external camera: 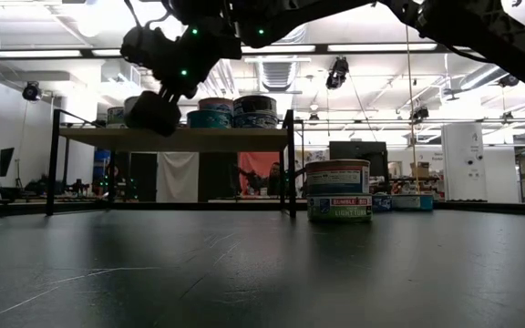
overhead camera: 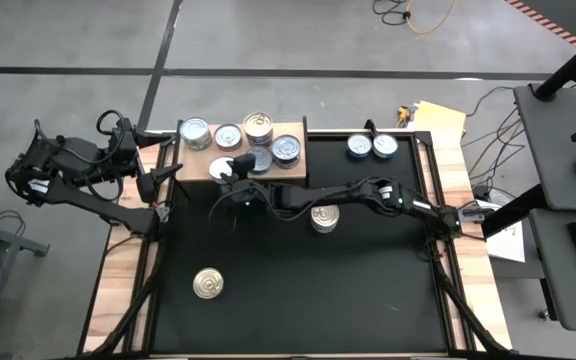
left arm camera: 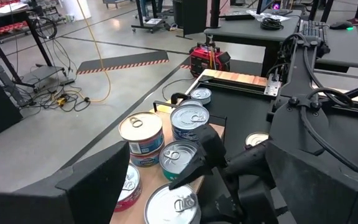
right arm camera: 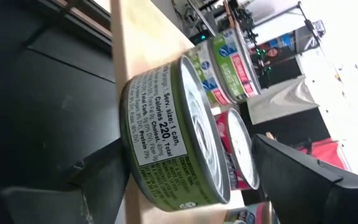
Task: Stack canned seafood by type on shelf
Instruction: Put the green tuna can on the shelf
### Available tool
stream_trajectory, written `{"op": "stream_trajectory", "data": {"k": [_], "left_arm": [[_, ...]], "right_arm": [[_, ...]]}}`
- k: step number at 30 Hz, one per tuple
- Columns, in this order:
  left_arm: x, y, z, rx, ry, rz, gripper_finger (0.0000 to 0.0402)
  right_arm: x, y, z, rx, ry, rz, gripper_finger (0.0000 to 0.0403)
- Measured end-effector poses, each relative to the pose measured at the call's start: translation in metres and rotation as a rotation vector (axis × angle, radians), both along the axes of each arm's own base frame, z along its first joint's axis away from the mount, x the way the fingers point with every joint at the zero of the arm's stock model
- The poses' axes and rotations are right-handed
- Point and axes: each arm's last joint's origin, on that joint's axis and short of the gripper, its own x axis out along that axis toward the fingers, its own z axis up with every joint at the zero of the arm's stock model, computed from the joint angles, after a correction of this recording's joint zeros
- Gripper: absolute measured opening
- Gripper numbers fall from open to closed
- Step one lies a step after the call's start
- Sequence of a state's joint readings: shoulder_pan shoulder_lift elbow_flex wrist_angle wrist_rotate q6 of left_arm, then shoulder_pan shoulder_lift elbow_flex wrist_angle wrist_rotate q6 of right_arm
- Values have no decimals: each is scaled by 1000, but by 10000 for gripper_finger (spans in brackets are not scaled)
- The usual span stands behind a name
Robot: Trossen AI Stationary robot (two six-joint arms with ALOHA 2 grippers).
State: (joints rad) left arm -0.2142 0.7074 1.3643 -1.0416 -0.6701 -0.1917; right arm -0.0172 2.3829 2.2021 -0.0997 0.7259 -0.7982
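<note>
Right now the right gripper (overhead camera: 230, 176) hangs at the front edge of the wooden shelf (overhead camera: 196, 164), its fingers spread either side of a green-labelled tin (right arm camera: 173, 146) that sits on the board; they seem clear of it, though the wrist view is too tight to be sure. Behind it stand more tins, stacked pairs (overhead camera: 259, 128) among them (one gold lid up). On the black table (overhead camera: 368, 290) are a two-high stack (overhead camera: 324, 217) and a lone gold-topped tin (overhead camera: 208, 283). Two blue tins (overhead camera: 371, 147) sit right of the shelf. The left gripper (overhead camera: 160, 186) waits open at the table's left edge.
</note>
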Motion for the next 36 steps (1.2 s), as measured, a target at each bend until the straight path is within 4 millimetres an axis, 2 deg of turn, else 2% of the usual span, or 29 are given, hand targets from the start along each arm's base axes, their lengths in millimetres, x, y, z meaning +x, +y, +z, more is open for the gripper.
{"op": "stream_trajectory", "data": {"k": [9,19,28,36], "left_arm": [[0,0,0,0,0,0,361],[0,0,0,0,0,0,361],[3,-1,0,2,7,0,361],[6,-1,0,2,7,0,361]], "right_arm": [[-1,-2,4,13,-26,-28,341],[-12,-3,20,93,-40,-61,349],[-15,-2,15,127,16,-61,350],[-15,-10,17,128,-16,-73,350]]}}
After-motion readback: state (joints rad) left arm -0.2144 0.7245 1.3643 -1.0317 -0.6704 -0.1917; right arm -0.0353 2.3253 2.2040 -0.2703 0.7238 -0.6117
